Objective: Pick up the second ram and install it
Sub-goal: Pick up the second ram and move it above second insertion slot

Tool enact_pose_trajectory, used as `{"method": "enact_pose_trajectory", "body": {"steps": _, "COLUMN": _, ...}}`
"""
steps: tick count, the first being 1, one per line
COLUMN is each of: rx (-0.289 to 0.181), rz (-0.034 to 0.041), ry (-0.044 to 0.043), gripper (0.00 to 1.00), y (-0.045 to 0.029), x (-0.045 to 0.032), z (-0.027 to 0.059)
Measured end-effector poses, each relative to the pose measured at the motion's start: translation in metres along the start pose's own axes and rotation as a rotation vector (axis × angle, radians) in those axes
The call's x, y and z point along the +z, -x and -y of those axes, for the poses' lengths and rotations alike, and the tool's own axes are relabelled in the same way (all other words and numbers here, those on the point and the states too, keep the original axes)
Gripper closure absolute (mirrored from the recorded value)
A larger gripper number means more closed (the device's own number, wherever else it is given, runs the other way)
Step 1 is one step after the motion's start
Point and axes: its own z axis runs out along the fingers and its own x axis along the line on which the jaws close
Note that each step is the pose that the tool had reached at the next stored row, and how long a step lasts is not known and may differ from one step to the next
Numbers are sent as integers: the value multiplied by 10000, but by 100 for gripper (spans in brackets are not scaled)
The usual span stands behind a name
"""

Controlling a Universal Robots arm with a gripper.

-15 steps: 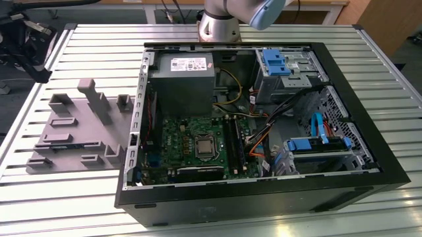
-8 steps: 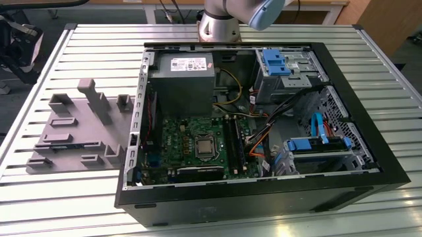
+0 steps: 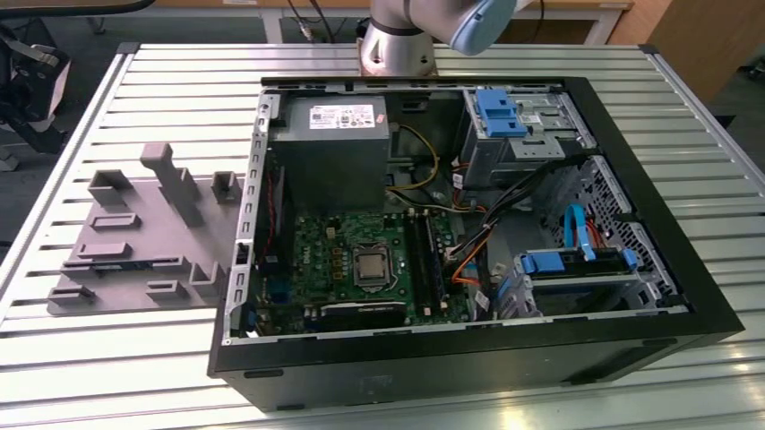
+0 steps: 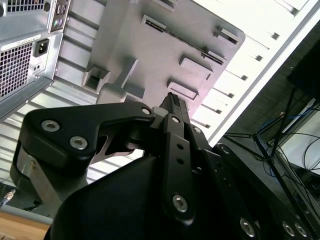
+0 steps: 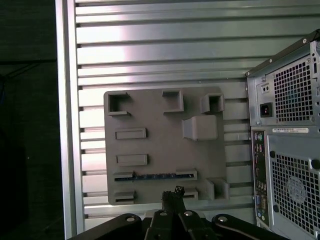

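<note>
The second ram (image 5: 155, 176) is a thin blue-green stick standing on edge between two end holders of the grey fixture tray (image 5: 160, 135). In the second wrist view it is a dark line (image 4: 192, 46), and in the exterior view it lies low on the tray (image 3: 110, 262). My gripper (image 5: 172, 192) hangs well above the tray's near edge, apart from the ram. Its black fingertips (image 4: 172, 100) are pressed together with nothing between them. The green motherboard (image 3: 358, 251) with its long black slots (image 3: 425, 260) lies inside the open computer case (image 3: 478, 358).
The tray (image 3: 143, 242) carries several raised grey holders and sits on a slatted metal table (image 3: 96, 358) at the exterior view's left of the case. The case's rear panel (image 5: 290, 150) stands beside the tray. Cables and blue drive brackets (image 3: 574, 260) crowd the case's other side.
</note>
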Motion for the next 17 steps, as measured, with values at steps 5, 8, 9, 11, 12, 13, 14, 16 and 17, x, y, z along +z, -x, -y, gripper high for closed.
{"method": "enact_pose_trajectory", "body": {"steps": 5, "rx": 0, "rz": 0, "ry": -1, "gripper": 89, "y": 0, "x": 0, "z": 0}}
{"method": "enact_pose_trajectory", "body": {"steps": 8, "rx": -2, "rz": 0, "ry": 0, "gripper": 89, "y": 0, "x": 0, "z": 0}}
{"method": "enact_pose_trajectory", "body": {"steps": 9, "rx": -5, "rz": 0, "ry": 0, "gripper": 89, "y": 0, "x": 0, "z": 0}}
{"method": "enact_pose_trajectory", "body": {"steps": 11, "rx": -55, "rz": -3, "ry": 1, "gripper": 89, "y": 0, "x": 0, "z": 0}}
{"method": "enact_pose_trajectory", "body": {"steps": 12, "rx": -129, "rz": -6, "ry": 3, "gripper": 89, "y": -1, "x": 0, "z": 0}}
{"method": "enact_pose_trajectory", "body": {"steps": 13, "rx": -240, "rz": -12, "ry": 6, "gripper": 89, "y": -1, "x": 0, "z": 0}}
{"method": "enact_pose_trajectory", "body": {"steps": 14, "rx": -392, "rz": -18, "ry": 9, "gripper": 89, "y": -2, "x": 0, "z": 0}}
{"method": "enact_pose_trajectory", "body": {"steps": 16, "rx": -698, "rz": -31, "ry": 17, "gripper": 89, "y": -3, "x": 0, "z": 0}}
{"method": "enact_pose_trajectory", "body": {"steps": 17, "rx": -857, "rz": -38, "ry": 21, "gripper": 89, "y": -4, "x": 1, "z": 0}}
